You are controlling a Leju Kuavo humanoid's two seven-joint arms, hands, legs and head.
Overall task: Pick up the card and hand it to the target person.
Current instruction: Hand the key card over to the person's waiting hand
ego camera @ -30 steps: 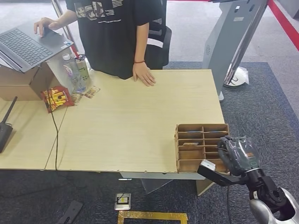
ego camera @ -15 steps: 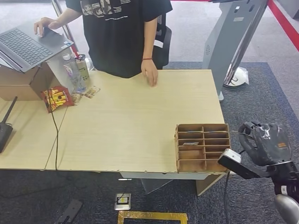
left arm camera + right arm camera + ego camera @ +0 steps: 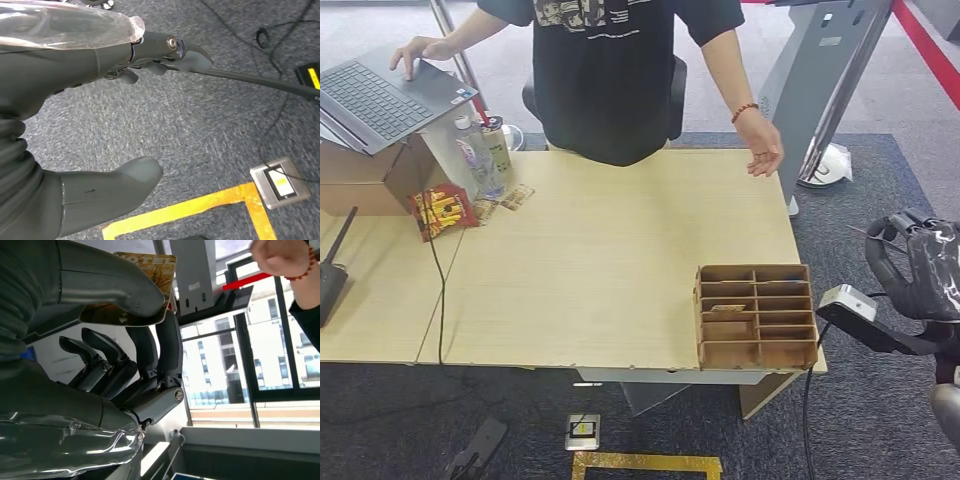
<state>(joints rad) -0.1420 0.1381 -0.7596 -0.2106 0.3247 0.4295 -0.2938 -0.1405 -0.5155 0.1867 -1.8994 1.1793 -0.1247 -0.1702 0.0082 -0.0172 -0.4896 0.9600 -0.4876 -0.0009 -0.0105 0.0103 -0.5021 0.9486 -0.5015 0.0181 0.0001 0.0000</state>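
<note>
Gripping hand: the right hand (image 3: 113,355) pinched the card (image 3: 151,277) between its thick grey thumb and the tips of its dark fingers (image 3: 168,347), the rest of the fingers curled beneath.
Right hand, head view: the right hand (image 3: 924,270) was raised off the table's right edge, over the carpet, wrapped in a clear shiny cover; the card could not be made out there.
Card: a yellow-brown printed card with pale lettering along one edge, lying flat against the thumb's underside, one corner sticking out past the thumb tip.
Left hand: the left hand (image 3: 94,120) hung above the grey carpet with thumb and fingers apart and nothing between them.
Person's hand: the person's hand (image 3: 764,150), with a red bead bracelet at the wrist, was held over the far right corner of the table (image 3: 607,260), fingers spread and pointing down; in the right wrist view the same hand (image 3: 281,257) was seen beyond the card, apart from it.
Person: stood at the far side of the table in a black printed shirt, the other hand resting on a laptop (image 3: 388,95).
Organizer: a brown cardboard organizer (image 3: 754,315) with slotted compartments sat at the near right corner of the table, just beside the right arm.
Far left of table: a cardboard box under the laptop, a red snack packet (image 3: 441,210), a bottle and a can.
Floor: a yellow tape line (image 3: 196,207) and a metal floor socket (image 3: 279,182) lay on the carpet.
</note>
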